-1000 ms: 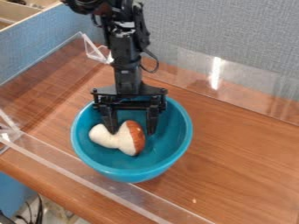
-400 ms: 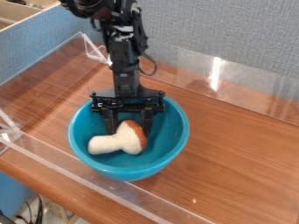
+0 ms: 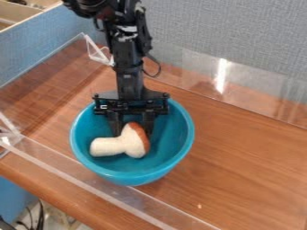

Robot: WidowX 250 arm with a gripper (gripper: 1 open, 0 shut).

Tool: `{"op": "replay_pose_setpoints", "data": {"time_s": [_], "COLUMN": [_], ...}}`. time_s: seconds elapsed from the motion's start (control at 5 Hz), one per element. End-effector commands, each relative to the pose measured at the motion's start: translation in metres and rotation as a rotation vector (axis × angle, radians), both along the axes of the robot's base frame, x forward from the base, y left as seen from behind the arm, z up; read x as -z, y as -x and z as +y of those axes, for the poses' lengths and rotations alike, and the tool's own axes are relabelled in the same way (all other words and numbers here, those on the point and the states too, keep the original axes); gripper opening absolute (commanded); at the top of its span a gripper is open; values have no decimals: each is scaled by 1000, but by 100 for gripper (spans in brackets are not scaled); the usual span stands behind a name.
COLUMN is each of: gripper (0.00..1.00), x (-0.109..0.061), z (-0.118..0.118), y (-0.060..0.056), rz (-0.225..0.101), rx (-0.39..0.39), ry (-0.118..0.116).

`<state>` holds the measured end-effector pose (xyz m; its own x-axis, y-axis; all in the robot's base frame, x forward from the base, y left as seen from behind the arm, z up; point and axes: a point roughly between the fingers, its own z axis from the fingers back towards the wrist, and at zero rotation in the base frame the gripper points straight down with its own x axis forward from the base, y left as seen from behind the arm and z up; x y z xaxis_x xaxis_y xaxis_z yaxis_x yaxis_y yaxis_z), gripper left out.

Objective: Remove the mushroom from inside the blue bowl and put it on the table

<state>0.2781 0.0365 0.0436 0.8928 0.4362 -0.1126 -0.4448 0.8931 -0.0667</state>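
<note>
Single camera view, looking down across the table (image 3: 258,135) from beyond its near edge. Item one: the blue bowl (image 3: 90,157), standing toward the near left part of the table, close behind the clear acrylic wall (image 3: 72,184) along the near edge. Item two: the mushroom (image 3: 122,144), lying on its side inside the bowl, cream stem pointing to the bowl's left wall, reddish-brown cap toward the middle. Item three: my gripper (image 3: 135,128), pointing straight down into the bowl at its far rim, fingers lowered about the cap. The fingers look drawn in narrow around the cap end, but I cannot tell from here whether they truly pinch it or merely flank it. Hazards, as I judge them: the cap is rounded and glossy, so a grip taken on its edge may squirt it loose on the lift; a fingertip catching the bowl's inner wall may drag or tip the bowl; a lift begun too soon would come up empty.
</note>
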Motion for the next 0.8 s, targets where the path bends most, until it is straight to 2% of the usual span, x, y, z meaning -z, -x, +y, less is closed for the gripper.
{"op": "replay_pose_setpoints", "data": {"time_s": [0.0, 0.4, 0.6], "gripper": [0, 0, 0], "x": [-23, -35, -45], "z": [-2, -15, -27], "y": [-13, -22, -29], "rz": [-76, -98, -119], "rx": [13, 43, 72], "ry": [-11, -5, -2]}}
